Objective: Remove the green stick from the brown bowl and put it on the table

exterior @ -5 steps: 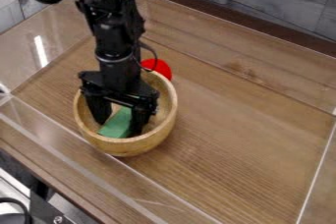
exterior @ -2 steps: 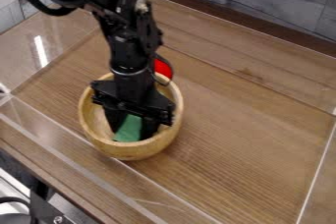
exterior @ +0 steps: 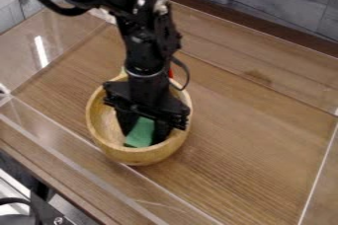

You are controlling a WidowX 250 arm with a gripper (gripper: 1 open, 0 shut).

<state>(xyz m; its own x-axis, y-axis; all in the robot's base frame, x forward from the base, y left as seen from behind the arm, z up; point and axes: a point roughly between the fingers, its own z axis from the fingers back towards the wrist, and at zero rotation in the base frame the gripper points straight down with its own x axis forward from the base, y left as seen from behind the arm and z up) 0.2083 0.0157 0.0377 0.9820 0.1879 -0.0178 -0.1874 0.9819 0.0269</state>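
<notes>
The brown bowl [exterior: 101, 130] sits on the table [exterior: 258, 111], left of the middle. The black arm comes down from the upper left and points straight down into it. The green stick [exterior: 140, 133] stands tilted inside the bowl, its lower end near the bowl's floor. My gripper [exterior: 146, 120] is shut on the green stick, with one black finger on each side of the stick's upper part. The arm hides the stick's top and the far rim of the bowl.
Clear acrylic walls border the table, with a front wall [exterior: 185, 194] close below the bowl and another wall [exterior: 40, 41] at the left. A grey brick-pattern wall runs behind. Bare wood extends to the right of the bowl.
The jaws have stayed around the green stick. The gripper has shifted right in the picture, and the bowl has slid slightly right with it.
</notes>
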